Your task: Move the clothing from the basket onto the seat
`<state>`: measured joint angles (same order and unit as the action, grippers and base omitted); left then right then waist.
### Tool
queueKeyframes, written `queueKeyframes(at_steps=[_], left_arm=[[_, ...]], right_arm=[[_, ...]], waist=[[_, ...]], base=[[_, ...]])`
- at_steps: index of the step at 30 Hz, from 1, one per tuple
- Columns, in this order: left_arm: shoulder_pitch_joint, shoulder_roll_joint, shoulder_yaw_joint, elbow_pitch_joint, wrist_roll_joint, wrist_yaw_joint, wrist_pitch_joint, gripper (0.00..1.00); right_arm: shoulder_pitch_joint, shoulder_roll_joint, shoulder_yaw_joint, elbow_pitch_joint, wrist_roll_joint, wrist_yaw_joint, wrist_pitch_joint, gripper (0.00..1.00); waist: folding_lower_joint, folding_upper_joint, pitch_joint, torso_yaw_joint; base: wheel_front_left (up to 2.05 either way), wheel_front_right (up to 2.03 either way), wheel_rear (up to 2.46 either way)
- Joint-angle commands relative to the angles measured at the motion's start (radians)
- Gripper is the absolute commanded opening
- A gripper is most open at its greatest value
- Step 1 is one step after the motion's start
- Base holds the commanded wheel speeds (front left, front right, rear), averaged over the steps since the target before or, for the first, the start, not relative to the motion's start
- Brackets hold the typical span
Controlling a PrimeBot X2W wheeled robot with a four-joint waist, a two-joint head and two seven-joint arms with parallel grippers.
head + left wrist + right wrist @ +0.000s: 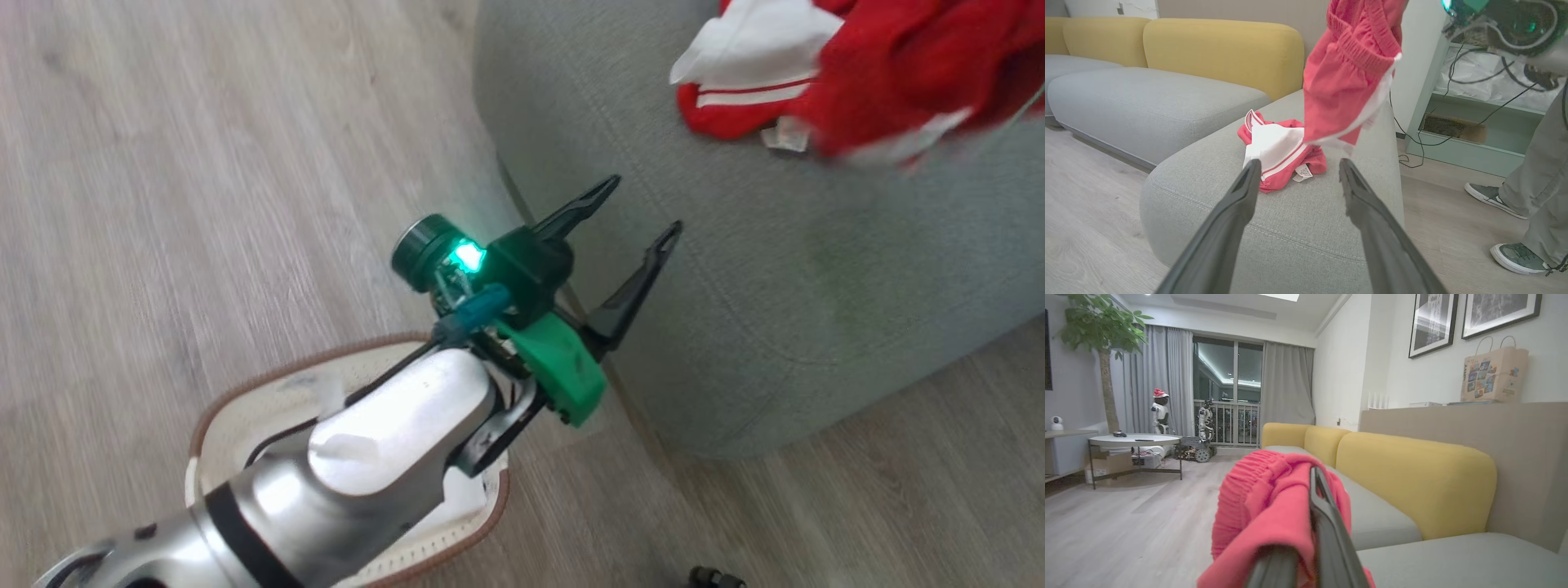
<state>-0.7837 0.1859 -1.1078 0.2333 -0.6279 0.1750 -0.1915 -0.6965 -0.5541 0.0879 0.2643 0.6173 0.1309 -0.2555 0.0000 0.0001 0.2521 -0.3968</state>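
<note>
My left gripper (641, 208) stands open and empty beside the front corner of the grey-green seat (775, 294), above the floor. Under its forearm lies the white basket (245, 408) with a brown rim, its inside largely hidden by the arm. One red garment (1280, 153) with white stripes and a label tag lies crumpled on the seat (1298, 228). A second red garment (1349, 73) with white trim hangs above the seat. My right gripper (1310, 506) is shut on its ribbed waistband (1249, 490).
A person's legs and grey shoes (1519, 257) stand on the wooden floor right of the seat, before a pale green shelf (1457, 122) with cables. Yellow sofa backs (1224, 53) rise behind the cushions. A round table (1133, 441) and a plant (1102, 339) stand farther off.
</note>
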Motion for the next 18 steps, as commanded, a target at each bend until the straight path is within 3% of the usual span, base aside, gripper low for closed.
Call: queueKeyframes(at_steps=[1, 7, 12, 18], left_arm=[[-0.063, -0.004, 0.027, -0.026, 0.009, -0.002, 0.006, 1.00], [-0.121, -0.037, 0.013, -0.013, 0.037, 0.002, 0.023, 1.00], [-0.162, -0.065, 0.001, 0.007, 0.057, 0.006, 0.032, 1.00], [-0.196, -0.085, -0.009, 0.026, 0.074, 0.015, 0.035, 1.00]], right_arm=[[-0.034, -0.043, 0.002, -0.012, 0.005, 0.000, -0.006, 0.00], [-0.178, -0.150, -0.032, 0.126, -0.046, 0.000, -0.006, 0.00], [-0.252, -0.182, -0.078, 0.224, -0.104, 0.000, -0.006, 0.00], [-0.318, -0.208, -0.033, 0.326, -0.145, 0.000, -0.006, 0.00]], waist=[[0.0000, -0.0001, 0.034, 0.027], [0.0000, -0.0001, 0.128, 0.081], [0.0000, -0.0001, 0.205, 0.127], [0.0000, -0.0001, 0.275, 0.169]], base=[[0.00, 0.00, 0.00], [0.00, 0.00, 0.00], [0.00, 0.00, 0.00], [0.00, 0.00, 0.00]])
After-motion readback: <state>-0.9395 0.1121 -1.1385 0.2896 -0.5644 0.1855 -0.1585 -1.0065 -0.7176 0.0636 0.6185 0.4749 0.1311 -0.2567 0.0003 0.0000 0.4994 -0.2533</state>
